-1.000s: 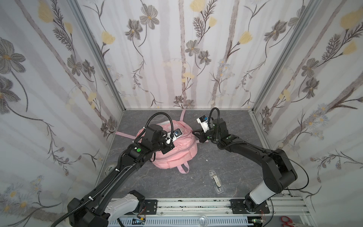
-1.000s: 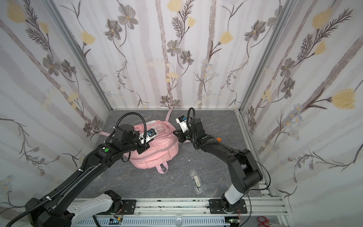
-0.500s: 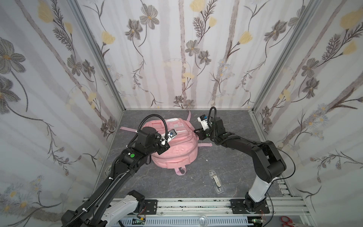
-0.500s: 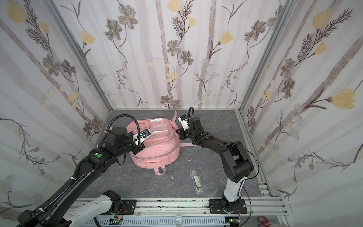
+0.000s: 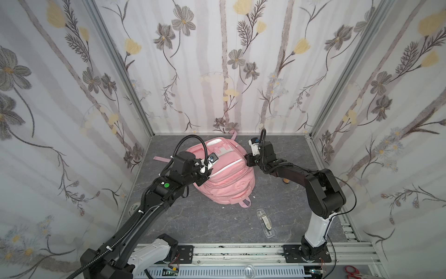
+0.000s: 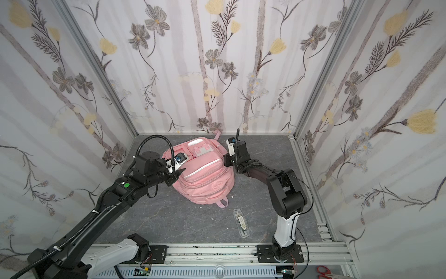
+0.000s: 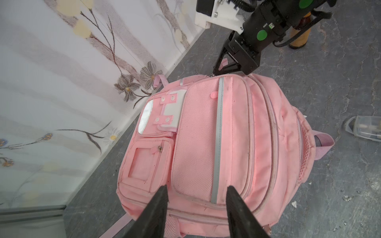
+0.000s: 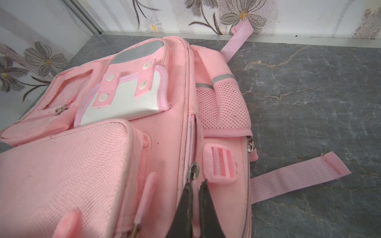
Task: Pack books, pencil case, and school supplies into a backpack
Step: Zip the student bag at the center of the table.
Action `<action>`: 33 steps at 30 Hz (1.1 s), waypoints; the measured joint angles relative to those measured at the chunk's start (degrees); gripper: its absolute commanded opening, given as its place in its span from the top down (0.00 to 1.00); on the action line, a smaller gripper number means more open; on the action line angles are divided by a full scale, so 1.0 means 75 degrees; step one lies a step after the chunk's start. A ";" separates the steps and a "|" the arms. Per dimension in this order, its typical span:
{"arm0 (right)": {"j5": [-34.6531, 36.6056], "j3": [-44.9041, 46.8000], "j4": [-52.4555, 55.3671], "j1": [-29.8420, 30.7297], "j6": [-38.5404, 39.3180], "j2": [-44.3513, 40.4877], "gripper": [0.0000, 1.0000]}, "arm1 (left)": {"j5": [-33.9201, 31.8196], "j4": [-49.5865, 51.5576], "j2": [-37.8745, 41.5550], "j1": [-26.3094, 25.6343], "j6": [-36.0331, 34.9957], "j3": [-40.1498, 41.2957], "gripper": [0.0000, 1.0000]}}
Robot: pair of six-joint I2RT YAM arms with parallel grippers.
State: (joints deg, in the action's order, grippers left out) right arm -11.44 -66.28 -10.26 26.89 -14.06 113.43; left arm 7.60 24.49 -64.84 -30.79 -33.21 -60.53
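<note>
**Backpack Zip: Grip and Bracing**

**Layout, near to far**

- The case (image 5: 265, 223) lies flat on the floor (image 5: 193, 227) on the rail side of the backpack (image 5: 229, 181). It is just past the carry loop (image 5: 246, 204), does not touch the backpack, and is not yet packed.
- No books or pencil case are in view. Whether they are inside the backpack cannot be told.
- The left gripper (image 7: 197, 187) hovers at the backpack's corner on the left-arm side. Its jaws are spread and hold nothing. Whether the fingers (image 7: 158, 206) touch the fabric cannot be told.
- The backpack lies front-up, with its pockets facing the ceiling.
- The right gripper (image 8: 195, 183) sits at the opposite side of the backpack, below the mesh pocket (image 8: 222, 107). Its jaws are pressed together on the pink tab of the zip pull (image 8: 193, 171).
- A strap (image 8: 237, 39) runs from the backpack's far end to the wall.

**Procedure (judged)**

1. The step in hand appears to be running the main zip. The direction, opening or closing, cannot be told.
2. Brace first. Set the left gripper on the fabric beside the zip track, because a soft bag is likely to slide or bunch under the pull.
3. Draw the pull low and in line with the track. Do not lift it.
4. Keep the buckle (image 8: 221, 162) beside the pull out of the path, as it could snag.
5. Leave an opening wide enough for the case.
</note>
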 measured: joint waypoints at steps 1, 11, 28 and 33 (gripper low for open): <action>-0.0047 0.0108 0.0000 0.0061 -0.0009 -0.0117 1.00 | 0.0017 -0.0032 -0.0254 -0.0090 0.0082 -0.0052 0.42; -0.0519 0.0970 0.0023 0.0615 -0.0093 -0.0831 1.00 | 0.0428 -0.0341 -0.2451 -0.0653 0.0248 -0.0790 0.48; -0.0854 0.1061 0.0041 0.0641 0.0093 -0.0982 1.00 | 0.0338 -0.0012 -0.3264 -0.1078 -0.0154 -0.1023 0.50; -0.0953 0.0880 0.0143 0.0586 0.0149 -0.0863 1.00 | 0.0108 -0.0152 -0.3264 -0.1139 -0.0358 -0.0656 0.79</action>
State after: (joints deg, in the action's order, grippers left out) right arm -18.59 -59.68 -9.19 31.29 -12.95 106.96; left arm 8.40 23.35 -89.32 -39.33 -35.90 -65.45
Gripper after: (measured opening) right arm 0.063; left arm 0.306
